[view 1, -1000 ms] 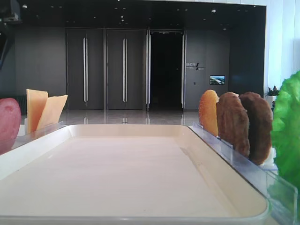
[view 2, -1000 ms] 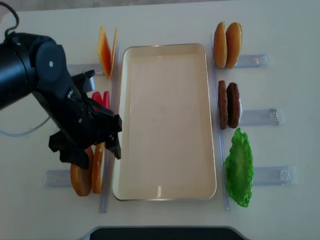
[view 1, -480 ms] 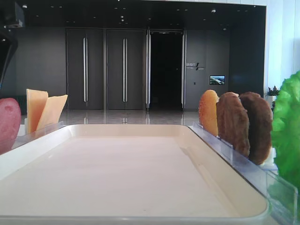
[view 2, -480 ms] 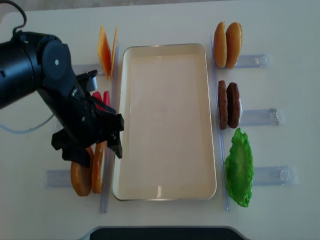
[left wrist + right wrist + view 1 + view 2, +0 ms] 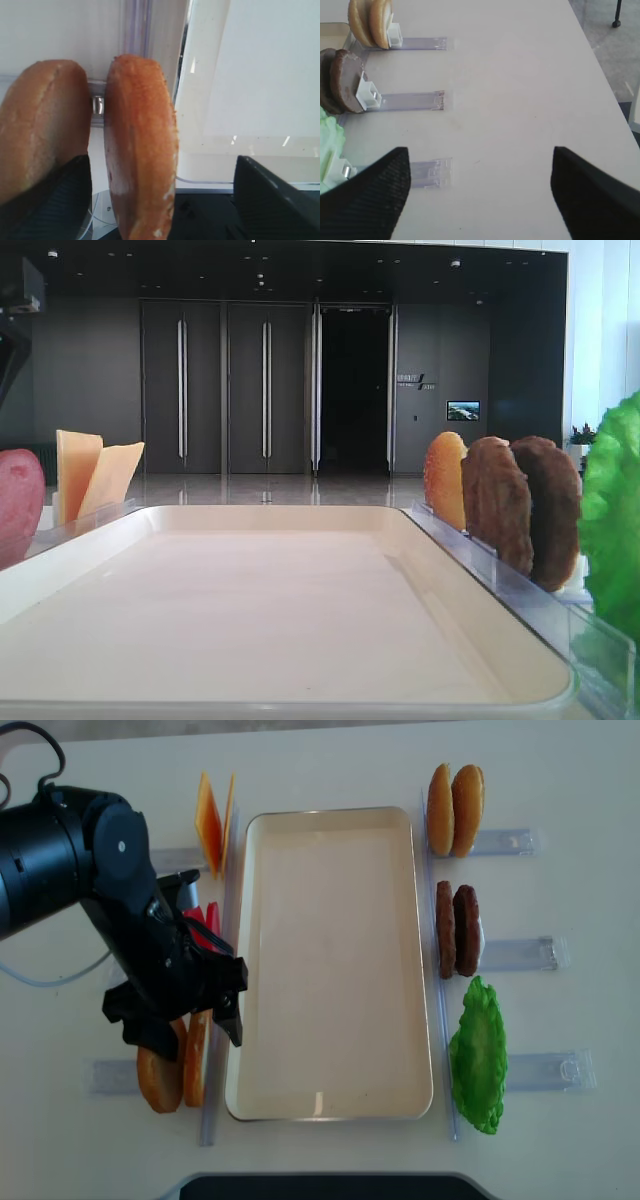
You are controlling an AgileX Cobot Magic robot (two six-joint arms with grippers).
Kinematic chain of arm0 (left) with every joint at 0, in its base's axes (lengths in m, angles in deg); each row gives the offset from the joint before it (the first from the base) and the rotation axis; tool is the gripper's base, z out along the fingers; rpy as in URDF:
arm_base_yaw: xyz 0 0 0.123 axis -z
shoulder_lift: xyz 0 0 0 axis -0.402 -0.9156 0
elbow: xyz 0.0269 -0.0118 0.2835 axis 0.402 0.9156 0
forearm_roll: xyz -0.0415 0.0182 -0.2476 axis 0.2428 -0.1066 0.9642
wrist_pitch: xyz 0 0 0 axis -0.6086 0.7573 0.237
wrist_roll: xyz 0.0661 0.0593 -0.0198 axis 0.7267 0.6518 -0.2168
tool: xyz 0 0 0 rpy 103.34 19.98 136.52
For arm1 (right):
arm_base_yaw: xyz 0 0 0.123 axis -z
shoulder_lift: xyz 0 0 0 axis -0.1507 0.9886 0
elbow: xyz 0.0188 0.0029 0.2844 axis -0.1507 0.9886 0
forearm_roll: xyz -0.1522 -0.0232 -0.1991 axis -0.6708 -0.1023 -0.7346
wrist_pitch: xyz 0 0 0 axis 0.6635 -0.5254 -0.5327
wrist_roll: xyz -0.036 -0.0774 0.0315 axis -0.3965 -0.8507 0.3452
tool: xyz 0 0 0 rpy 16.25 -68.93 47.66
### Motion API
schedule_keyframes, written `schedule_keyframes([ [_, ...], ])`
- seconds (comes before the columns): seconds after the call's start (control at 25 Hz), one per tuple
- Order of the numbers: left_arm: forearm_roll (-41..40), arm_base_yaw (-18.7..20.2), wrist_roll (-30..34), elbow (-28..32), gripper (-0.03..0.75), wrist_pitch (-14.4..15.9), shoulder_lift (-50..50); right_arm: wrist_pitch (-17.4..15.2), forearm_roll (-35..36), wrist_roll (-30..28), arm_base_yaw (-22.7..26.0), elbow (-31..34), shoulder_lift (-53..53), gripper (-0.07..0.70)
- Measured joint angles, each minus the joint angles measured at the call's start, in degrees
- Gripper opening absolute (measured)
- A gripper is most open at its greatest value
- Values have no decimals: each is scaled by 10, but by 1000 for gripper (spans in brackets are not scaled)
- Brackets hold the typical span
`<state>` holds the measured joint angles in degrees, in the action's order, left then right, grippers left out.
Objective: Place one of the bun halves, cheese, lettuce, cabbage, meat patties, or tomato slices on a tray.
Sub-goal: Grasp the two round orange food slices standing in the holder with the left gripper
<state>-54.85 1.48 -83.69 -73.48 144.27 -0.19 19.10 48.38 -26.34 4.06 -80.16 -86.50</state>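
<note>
Clearly the reach-to-grasp step is in hand: the left pincer (image 5: 182, 1020), spread wide, straddles the inner of the bun halves (image 5: 140, 145) standing upright in their holder just left of the tray (image 5: 330, 1100). Next it should probably close on the inner half, lift it clear and carry it right over the tray.

Clear plastic holders (image 5: 520, 954) on white table (image 5: 560, 780); dark doors (image 5: 225, 388) behind.

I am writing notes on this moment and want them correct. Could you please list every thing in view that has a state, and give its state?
tray: nothing on it
left gripper: open, astride one bun half
bun halves: on edge in holder, not lifted
right gripper: open, holding nothing
meat patties: on edge in holder
lettuce: in holder
cheese: on edge
tomato slices: partly hidden by arm
</note>
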Motion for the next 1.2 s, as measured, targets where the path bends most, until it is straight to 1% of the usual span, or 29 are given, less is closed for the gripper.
schedule_keyframes([
  [0.12, 0, 0, 1, 0, 687, 0, 0, 0, 0, 0, 0, 0, 0, 577],
  [0.2, 0, 0, 1, 0, 652, 0, 0, 0, 0, 0, 0, 0, 0, 577],
  [0.28, 0, 0, 1, 0, 591, 0, 0, 0, 0, 0, 0, 0, 0, 577],
  [0.48, -2, 0, 1, 0, 377, 1, 0, 0, 0, 0, 0, 0, 0, 577],
  [0.6, -2, 0, 2, 0, 293, 1, 0, 0, 0, 0, 0, 0, 0, 577],
  [0.84, -12, 0, 2, 0, 159, 9, 0, 0, 0, 0, 0, 0, 0, 577],
  [1.04, -16, 0, 10, -3, 142, 23, 0, 0, 0, 0, 0, 0, 0, 577],
  [1.2, -17, 0, 16, -20, 141, 45, 0, 0, 0, 0, 0, 0, 0, 577],
])
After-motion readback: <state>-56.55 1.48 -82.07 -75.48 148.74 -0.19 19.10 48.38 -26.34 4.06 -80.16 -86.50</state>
